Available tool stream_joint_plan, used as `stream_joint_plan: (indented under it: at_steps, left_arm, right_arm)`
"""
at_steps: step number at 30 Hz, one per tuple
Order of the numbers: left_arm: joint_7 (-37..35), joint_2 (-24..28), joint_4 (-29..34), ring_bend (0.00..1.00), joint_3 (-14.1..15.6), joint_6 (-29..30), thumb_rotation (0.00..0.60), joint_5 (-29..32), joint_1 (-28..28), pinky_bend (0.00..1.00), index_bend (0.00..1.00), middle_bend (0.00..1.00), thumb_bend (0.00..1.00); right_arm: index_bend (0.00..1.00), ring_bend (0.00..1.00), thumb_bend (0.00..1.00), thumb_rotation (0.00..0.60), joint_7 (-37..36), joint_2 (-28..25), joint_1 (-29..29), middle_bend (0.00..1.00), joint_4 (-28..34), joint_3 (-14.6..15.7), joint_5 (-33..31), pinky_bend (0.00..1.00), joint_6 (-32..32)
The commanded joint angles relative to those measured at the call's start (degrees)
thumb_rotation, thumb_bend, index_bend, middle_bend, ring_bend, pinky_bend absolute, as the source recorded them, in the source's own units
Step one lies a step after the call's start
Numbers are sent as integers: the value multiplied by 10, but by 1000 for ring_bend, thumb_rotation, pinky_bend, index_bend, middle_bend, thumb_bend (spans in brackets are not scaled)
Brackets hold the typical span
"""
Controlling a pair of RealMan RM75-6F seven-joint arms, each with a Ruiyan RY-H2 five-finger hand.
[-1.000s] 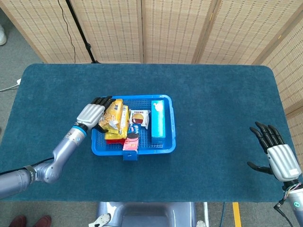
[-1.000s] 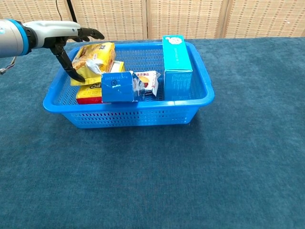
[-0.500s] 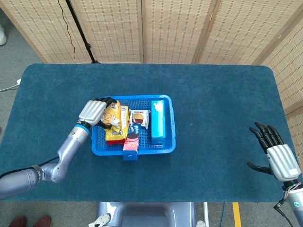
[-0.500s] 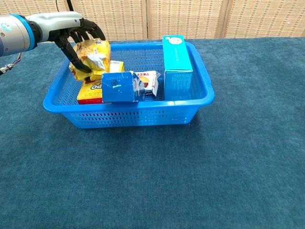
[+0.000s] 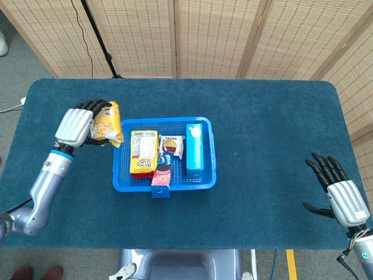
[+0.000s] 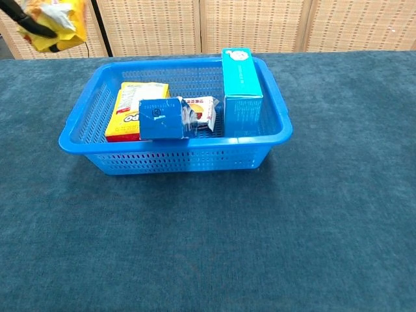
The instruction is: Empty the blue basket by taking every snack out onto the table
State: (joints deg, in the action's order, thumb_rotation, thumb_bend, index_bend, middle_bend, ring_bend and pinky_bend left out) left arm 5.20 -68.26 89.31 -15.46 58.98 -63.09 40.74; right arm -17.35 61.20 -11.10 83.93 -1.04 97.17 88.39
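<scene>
Head view: we see the blue basket [image 5: 165, 183], a perforated plastic rectangle, mid-desk on the desk's [image 5: 268, 128] dark teal, carpet-like cover. Inside it: a flat yellow-and-red snack box [image 5: 143, 153] at the left, a small crinkly white packet [image 5: 172, 146] in the middle, a tall light-blue carton [image 5: 194, 146] standing along the right wall, and a dark blue pack [image 5: 162, 173] leaning on the front rim. In the chest view the dark blue pack [image 6: 160, 119] has a glossy, squarish face.

Since a second ago, the yellow snack bag [image 5: 108, 123] has gone from the basket's left end to the air left of the basket, clear of the rim. The flat box it sat on is now uncovered.

Our left hand [image 5: 76, 127] has its dark fingers wrapped round the crumpled foil bag, gripping it. The chest view catches only the bag [image 6: 57, 23] and a fingertip at the top-left corner.

Our right hand [image 5: 340, 195] is at the desk's right edge, fingers spread, holding nothing, roughly where it was before.
</scene>
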Motion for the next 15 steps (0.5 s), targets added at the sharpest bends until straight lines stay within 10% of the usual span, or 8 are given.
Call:
stream_joint_plan:
  at_steps: [1,4,7,15]
  left_arm:
    - [-43,-12,-85,341,29,-27,600,11,-24,365,456,444,240]
    - [-63,-26,-124,193,43,-55,600,11,-29,252,381,301,227]
    - [-88,-37,-151,5,54,-94,600,12,-29,26,62,17,133]
    - [-186,-33,-148,0,56,-53,600,-84,-45,0,0,0,42]
  right_arm:
    - [0,0,0,600,2,-1,1,0,2,1,3,0,1]
    - [0,0,0,600,3,-2,0,0,4,2,4,0,1]
    - [0,0,0,600,6,-1,0,0,6,3,6,0,-1]
    - [0,0,0,600,13,-1,-1,0,10,4,6,0,-4]
